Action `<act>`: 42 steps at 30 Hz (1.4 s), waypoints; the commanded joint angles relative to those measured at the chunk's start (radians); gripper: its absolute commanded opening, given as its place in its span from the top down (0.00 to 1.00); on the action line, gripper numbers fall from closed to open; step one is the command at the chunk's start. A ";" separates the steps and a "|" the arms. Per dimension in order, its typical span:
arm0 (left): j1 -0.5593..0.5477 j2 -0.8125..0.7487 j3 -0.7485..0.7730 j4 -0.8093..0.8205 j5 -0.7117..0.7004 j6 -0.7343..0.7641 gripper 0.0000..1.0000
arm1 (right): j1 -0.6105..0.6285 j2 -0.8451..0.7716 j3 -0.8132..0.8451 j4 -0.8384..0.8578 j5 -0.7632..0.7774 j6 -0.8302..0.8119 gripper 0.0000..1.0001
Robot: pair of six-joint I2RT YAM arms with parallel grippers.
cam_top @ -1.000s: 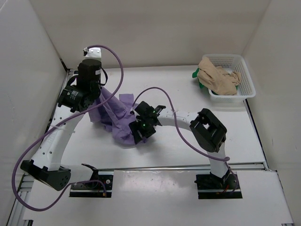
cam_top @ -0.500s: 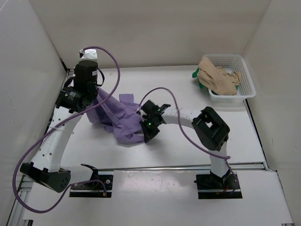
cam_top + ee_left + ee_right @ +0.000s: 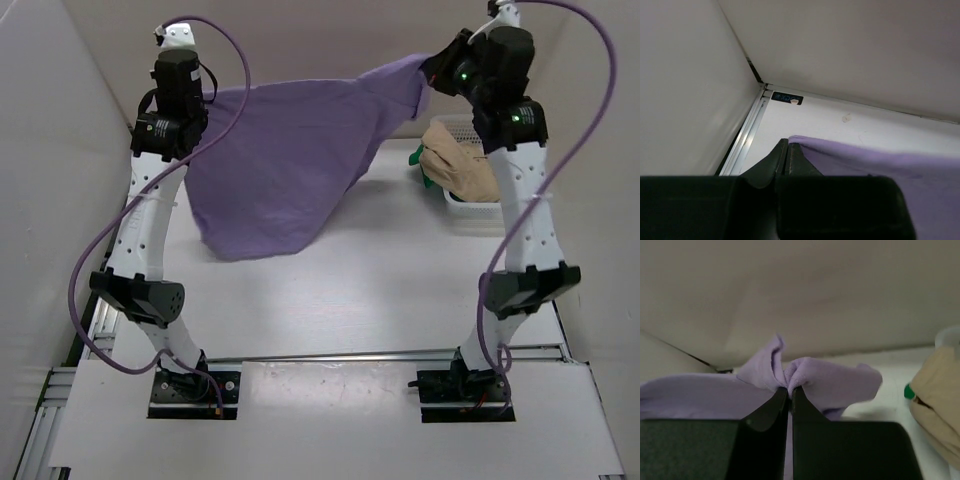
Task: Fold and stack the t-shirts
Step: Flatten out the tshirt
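TOP EXTERNAL VIEW
- Landmark: white mesh basket (image 3: 462, 205), at the far right of the table (image 3: 400, 290).
- Lavender shirt (image 3: 280, 170): held up off the table and spread between both arms. It hangs as a broad sheet to the left of the basket, with its lowest fold well left of the basket and nearer the arm bases.
- Left gripper (image 3: 212, 95): raised high, well to the left of the basket, at the shirt's left upper corner. The jaws cannot be made out from here.
- Right gripper (image 3: 432, 72): raised high, over the basket's left end as pictured, with the shirt's right upper corner bunched at it.
- Tan shirt (image 3: 465, 165): crumpled inside the basket.
- Green shirt (image 3: 418, 160): a small patch at the basket's left end, beside the tan shirt.

LEFT WRIST VIEW
- Left gripper (image 3: 788, 145): jaws pressed together, no gap between them.
- Lavender shirt (image 3: 880, 167): its edge starts right at the fingertips and runs away to the right, taut and flat.

RIGHT WRIST VIEW
- Right gripper (image 3: 790, 389): jaws closed on a pinch of cloth.
- Lavender shirt (image 3: 832, 380): puckered into folds just above the fingertips, spilling to either side.
- Tan shirt (image 3: 937, 390): at the right edge, below the basket (image 3: 947, 335) rim.
- Green shirt (image 3: 909, 391): a small spot touching the tan shirt's left side.
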 commanded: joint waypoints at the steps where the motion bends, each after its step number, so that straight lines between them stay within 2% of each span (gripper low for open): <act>1: 0.001 -0.039 0.019 0.023 0.026 -0.001 0.90 | 0.043 -0.048 -0.008 0.019 -0.012 -0.032 1.00; 4: 0.001 -0.083 -0.082 0.036 0.026 -0.001 0.90 | 0.034 -0.112 -0.111 0.019 -0.022 -0.065 1.00; 5: 0.001 -0.095 -0.113 0.036 0.046 -0.001 0.90 | 0.034 -0.158 -0.198 0.019 -0.022 -0.065 1.00; 8: -0.030 -0.173 -0.327 0.036 0.067 -0.001 0.90 | 0.043 -0.273 -0.364 0.019 -0.012 -0.077 1.00; 10: -0.049 -0.241 -0.497 0.036 0.068 -0.001 0.90 | 0.075 -0.336 -0.541 0.019 0.021 -0.098 1.00; 12: -0.064 -0.328 -0.603 0.036 0.058 -0.001 0.90 | 0.133 -0.437 -0.663 -0.004 0.052 -0.131 1.00; 13: -0.093 -0.365 -0.727 0.036 0.058 -0.001 0.90 | 0.179 -0.471 -0.791 -0.013 0.066 -0.131 1.00; 15: -0.117 -0.481 -0.861 0.036 0.058 -0.001 0.90 | 0.227 -0.580 -0.937 -0.026 0.122 -0.120 1.00; 16: -0.137 -0.520 -0.997 0.036 0.058 -0.001 0.90 | 0.275 -0.614 -1.012 -0.035 0.138 -0.102 1.00; 17: -0.138 -0.554 -1.062 0.036 0.058 -0.001 0.90 | 0.297 -0.678 -1.162 -0.035 0.147 -0.074 1.00; 21: -0.138 -0.678 -1.340 0.016 0.058 -0.001 0.90 | 0.434 -0.748 -1.422 -0.082 0.133 0.076 1.00; 22: -0.138 -0.698 -1.384 0.016 0.058 -0.001 0.90 | 0.499 -0.758 -1.447 -0.108 0.158 0.102 1.00; 23: -0.128 -0.739 -1.465 0.002 0.067 -0.001 0.90 | 0.529 -0.769 -1.470 -0.134 0.181 0.128 1.00; 25: -0.128 -0.781 -1.533 -0.030 0.107 -0.001 0.90 | 0.592 -0.783 -1.531 -0.194 0.210 0.185 1.00; 26: -0.128 -0.816 -1.596 -0.067 0.107 -0.001 0.90 | 0.603 -0.795 -1.548 -0.210 0.210 0.202 1.00; 30: -0.128 -0.893 -1.689 -0.093 0.118 -0.001 0.90 | 0.603 -0.795 -1.585 -0.222 0.176 0.228 1.00; 32: -0.128 -0.893 -1.689 -0.084 0.171 -0.001 0.90 | 0.531 -0.734 -1.539 -0.173 0.167 0.161 1.00; 34: -0.101 -0.837 -1.606 -0.043 0.216 -0.001 0.90 | 0.396 -0.581 -1.350 -0.141 0.095 0.024 1.00; 35: -0.092 -0.734 -1.557 -0.024 0.241 -0.001 0.90 | 0.348 -0.506 -1.241 -0.141 0.063 -0.023 1.00; 36: -0.066 -0.667 -1.412 -0.003 0.241 -0.001 0.90 | 0.264 -0.338 -1.111 -0.170 0.045 -0.058 1.00; 37: -0.046 -0.593 -1.309 0.012 0.250 -0.001 0.90 | 0.229 -0.247 -0.795 -0.202 0.032 -0.088 1.00; 38: -0.024 -0.510 -1.184 0.013 0.250 -0.001 0.90 | 0.193 -0.155 -0.608 -0.301 0.022 -0.108 1.00; 39: 0.017 -0.339 -1.041 0.013 0.250 -0.001 0.90 | 0.135 0.025 -0.406 -0.358 0.000 -0.108 1.00; 40: 0.034 -0.257 -0.718 0.013 0.230 -0.001 0.90 | 0.109 0.115 -0.196 -0.413 -0.011 -0.093 1.00; 41: 0.048 -0.179 -0.541 -0.001 0.212 -0.001 0.90 | 0.083 0.195 0.222 -0.491 -0.027 -0.026 1.00; 42: 0.060 -0.104 -0.362 -0.001 0.181 -0.001 0.90 | 0.026 0.292 0.357 -0.483 -0.066 0.025 1.00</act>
